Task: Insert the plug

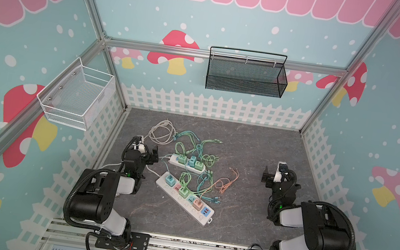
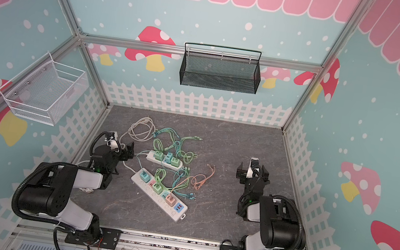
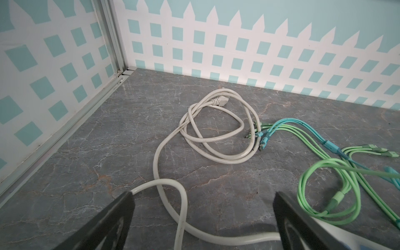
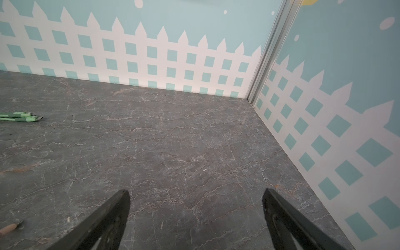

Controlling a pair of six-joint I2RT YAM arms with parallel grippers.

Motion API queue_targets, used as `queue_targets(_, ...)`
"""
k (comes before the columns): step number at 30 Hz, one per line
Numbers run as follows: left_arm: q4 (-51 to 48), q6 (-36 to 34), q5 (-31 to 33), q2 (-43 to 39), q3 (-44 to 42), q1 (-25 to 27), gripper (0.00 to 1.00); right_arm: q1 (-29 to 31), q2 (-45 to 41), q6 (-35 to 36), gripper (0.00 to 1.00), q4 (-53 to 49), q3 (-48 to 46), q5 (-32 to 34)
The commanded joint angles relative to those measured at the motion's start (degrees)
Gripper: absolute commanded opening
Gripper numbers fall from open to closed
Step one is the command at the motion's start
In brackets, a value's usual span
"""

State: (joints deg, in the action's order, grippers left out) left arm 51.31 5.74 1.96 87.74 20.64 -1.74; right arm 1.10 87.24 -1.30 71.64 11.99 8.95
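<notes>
Two white power strips lie mid-table in both top views, a long one (image 1: 184,198) and a short one (image 1: 187,163) behind it. Coloured cube plugs sit in their sockets, among them a teal one (image 1: 170,179) and a pink one (image 1: 198,204). A white cord (image 3: 216,138) lies coiled at the back left, its own white plug (image 3: 220,100) loose on the table. My left gripper (image 1: 148,151) (image 3: 203,199) hangs open over a stretch of that cord, left of the short strip. Far right, my right gripper (image 1: 276,173) (image 4: 195,194) is open above bare table.
Green and teal charging cables (image 1: 190,143) tangle around the strips, and an orange cable (image 1: 228,182) lies to their right. A black mesh basket (image 1: 245,73) hangs on the back wall, a white one (image 1: 77,96) on the left wall.
</notes>
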Motion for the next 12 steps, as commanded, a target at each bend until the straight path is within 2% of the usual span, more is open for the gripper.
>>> queue_targets(1,0.7,-1.2,0.9,0.0,0.8,0.3,1.00,-0.3,0.1,0.9,0.98,2.6,-0.1,-0.6)
queue_targets(12,-0.2,-1.5,2.0,0.1,1.4,0.8,1.00,-0.3,0.0,0.9,0.98,2.6,-0.1,-0.5)
